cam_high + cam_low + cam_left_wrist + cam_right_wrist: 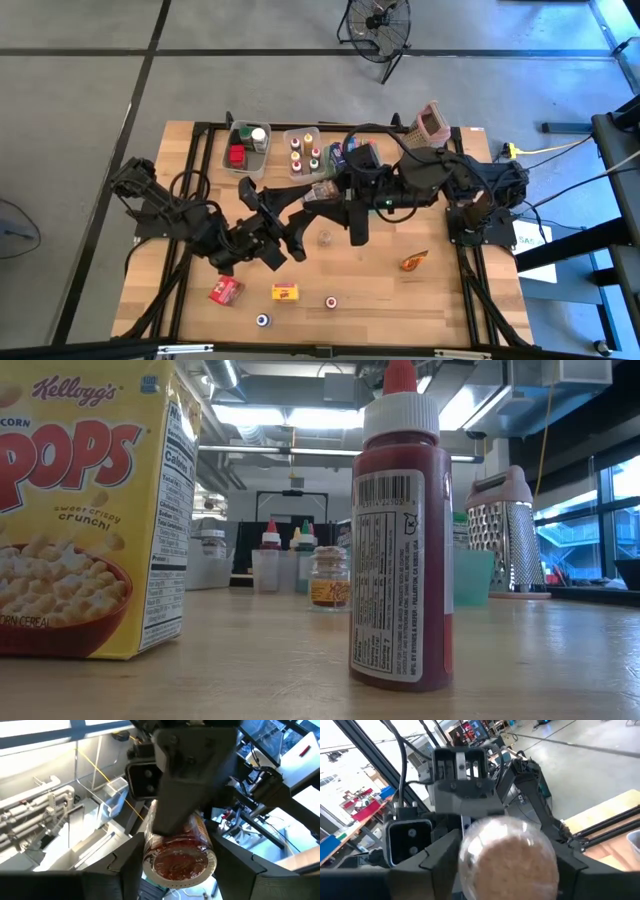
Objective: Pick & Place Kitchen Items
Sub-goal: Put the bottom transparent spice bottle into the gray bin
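A small spice jar (320, 193) with reddish-brown contents hangs in the air over the middle of the table, lying level between my two grippers. My left gripper (303, 208) reaches it from the table's left and my right gripper (340, 195) from the right. The left wrist view faces the jar's clear glass base. The right wrist view faces its clear round lid (507, 855). Only my left gripper is shut on the jar. The low view shows neither gripper. My left gripper (179, 865) pinches the jar's base end (150, 862) between its two fingers (127, 865), coming level from the table's left, along the jar. The jar is lifted clear of the table. My right gripper (507, 862) is opening around the jar's lid end (470, 852), coming level from the table's right. One finger (192, 770) lies along the jar's side and hides much of its body.
Two clear bins (246, 148) (305, 152) with jars and a pinkish grater (430, 125) stand at the far edge. A small clear jar (325, 238), orange packet (414, 261), red packet (226, 291), yellow carton (287, 292) and two tiny jars (330, 301) lie nearer.
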Action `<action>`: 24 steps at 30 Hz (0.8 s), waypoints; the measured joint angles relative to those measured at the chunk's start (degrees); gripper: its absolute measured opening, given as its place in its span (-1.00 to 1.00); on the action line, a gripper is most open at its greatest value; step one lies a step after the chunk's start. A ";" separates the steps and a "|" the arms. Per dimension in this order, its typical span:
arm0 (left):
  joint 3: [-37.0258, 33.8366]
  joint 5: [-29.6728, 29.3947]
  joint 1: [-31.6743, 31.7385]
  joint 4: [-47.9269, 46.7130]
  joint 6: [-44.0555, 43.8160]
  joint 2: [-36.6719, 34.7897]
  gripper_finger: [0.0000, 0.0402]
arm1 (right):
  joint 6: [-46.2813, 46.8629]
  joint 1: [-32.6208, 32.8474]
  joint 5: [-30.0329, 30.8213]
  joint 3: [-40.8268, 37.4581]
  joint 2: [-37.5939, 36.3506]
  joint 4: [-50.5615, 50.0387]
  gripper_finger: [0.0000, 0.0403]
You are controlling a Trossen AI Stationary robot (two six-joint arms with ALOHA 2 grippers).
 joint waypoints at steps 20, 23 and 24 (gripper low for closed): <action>-0.02 -2.63 -6.63 15.80 -4.50 -5.46 -0.05 | -14.26 5.06 1.29 0.11 -4.72 0.45 0.58; -0.17 1.94 -8.21 17.57 -11.62 -7.57 -0.05 | -18.88 6.54 1.29 0.07 -4.66 0.38 0.58; -0.40 3.87 -8.57 17.57 -14.65 -8.25 -0.05 | -20.63 6.89 1.29 0.09 -4.60 0.42 0.58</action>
